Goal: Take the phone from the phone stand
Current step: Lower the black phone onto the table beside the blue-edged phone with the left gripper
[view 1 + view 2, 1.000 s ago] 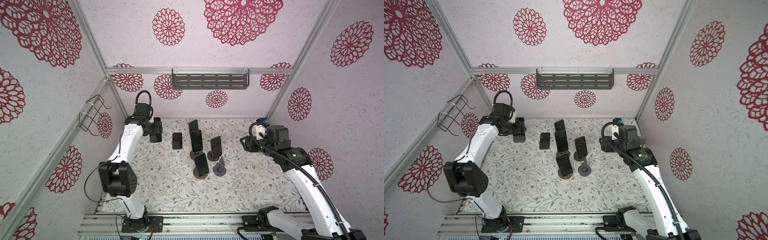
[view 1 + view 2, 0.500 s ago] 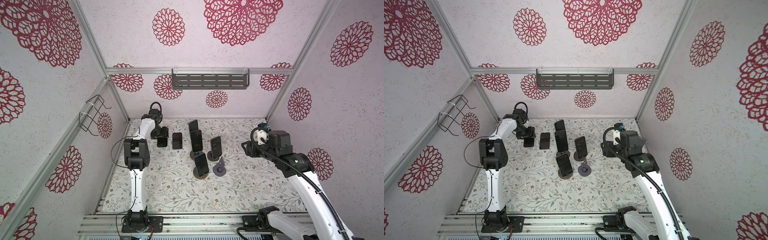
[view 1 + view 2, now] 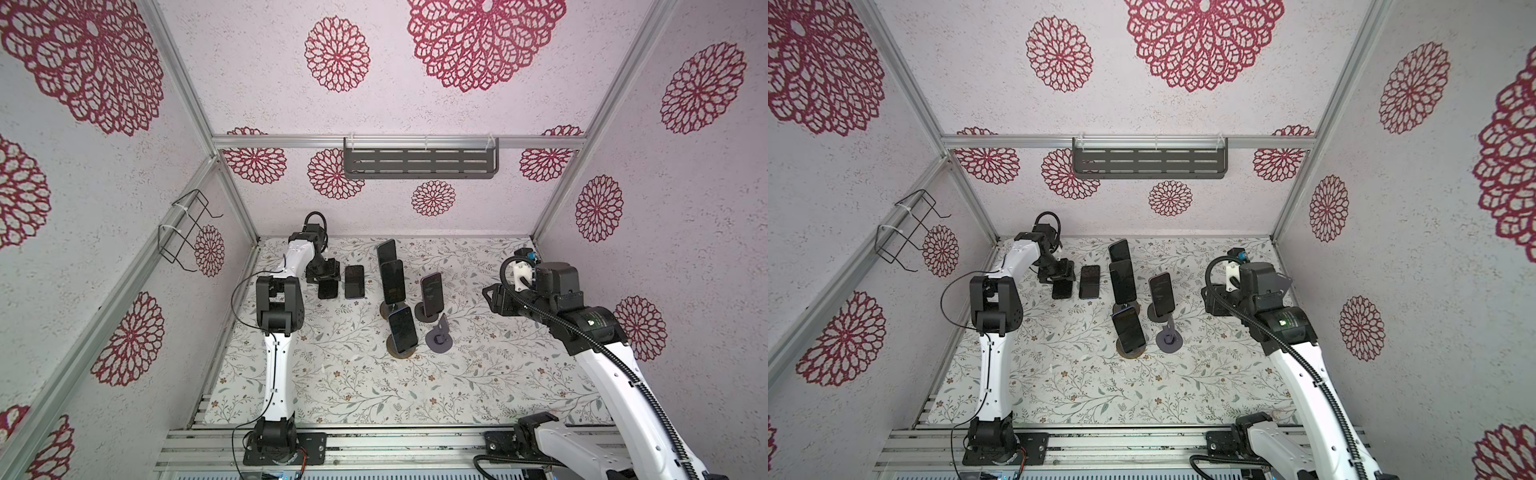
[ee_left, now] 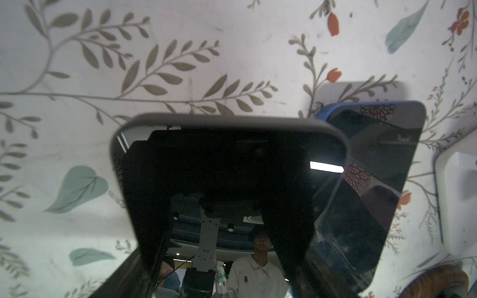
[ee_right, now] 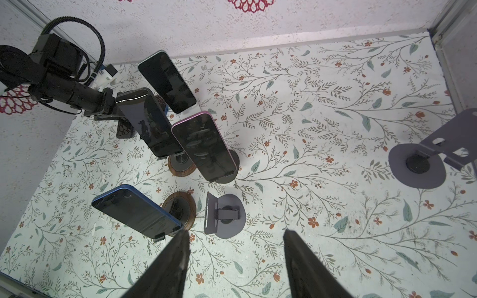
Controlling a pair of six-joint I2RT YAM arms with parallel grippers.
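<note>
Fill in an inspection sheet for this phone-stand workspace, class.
Surface: floral table cover, flat.
Job's things: four phones on stands, nearest the blue-cased phone; flat phone on the cover; empty stand, second empty stand.
Clutter: nothing seen.
Grippers: left gripper holds dark phone low beside the flat phone; right gripper open, empty.
Cables: black loop at left wrist; ribbed hose along right arm.
Surroundings: patterned walls; grey shelf; wire rack.

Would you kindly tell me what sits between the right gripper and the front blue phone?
The empty grey stand stands between right gripper and blue phone, in both top views.
</note>
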